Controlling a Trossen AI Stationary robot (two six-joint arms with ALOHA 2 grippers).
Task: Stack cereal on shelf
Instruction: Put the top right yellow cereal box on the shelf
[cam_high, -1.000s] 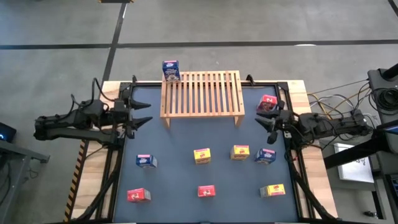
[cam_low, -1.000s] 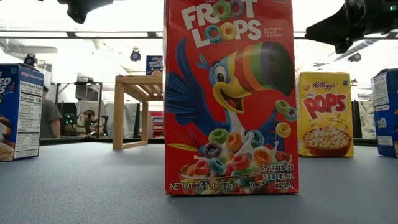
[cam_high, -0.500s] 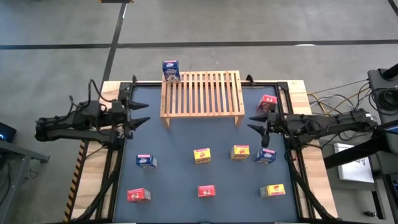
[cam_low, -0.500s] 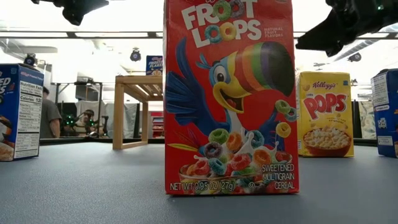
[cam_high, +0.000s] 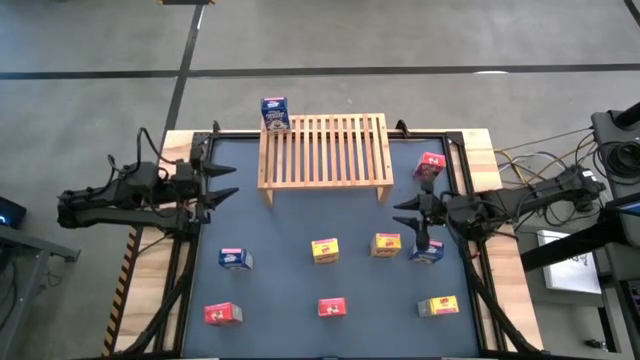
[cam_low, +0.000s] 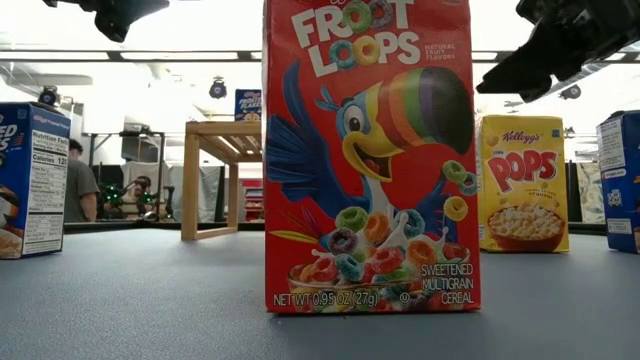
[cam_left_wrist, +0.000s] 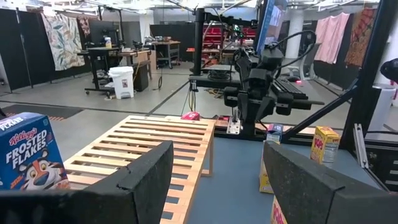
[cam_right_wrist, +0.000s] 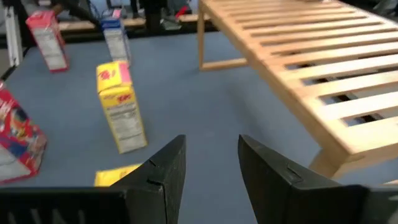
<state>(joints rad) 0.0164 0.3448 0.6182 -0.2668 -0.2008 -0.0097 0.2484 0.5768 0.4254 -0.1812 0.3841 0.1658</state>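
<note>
The wooden slatted shelf (cam_high: 323, 150) stands on its legs at the far middle of the table. A blue cereal box (cam_high: 275, 112) stands upright on its far left corner. Several other boxes stand on the mat, among them two yellow ones (cam_high: 325, 250) (cam_high: 387, 244) and a blue one (cam_high: 427, 250). My right gripper (cam_high: 408, 218) is open and empty in the air, to the right of the shelf's near right leg and above those boxes. My left gripper (cam_high: 225, 183) is open and empty at the table's left edge, beside the shelf.
A red box (cam_high: 430, 165) stands at the far right. A blue box (cam_high: 235, 258), two red boxes (cam_high: 223, 314) (cam_high: 332, 307) and a yellow box (cam_high: 438, 305) stand nearer the front edge. The red one (cam_low: 370, 150) fills the low view. Bare mat lies under the shelf's front.
My right gripper has reached out from the table's right edge toward the left and a little toward the near edge, and now hangs over the yellow and blue boxes. It stays open. No box has moved.
</note>
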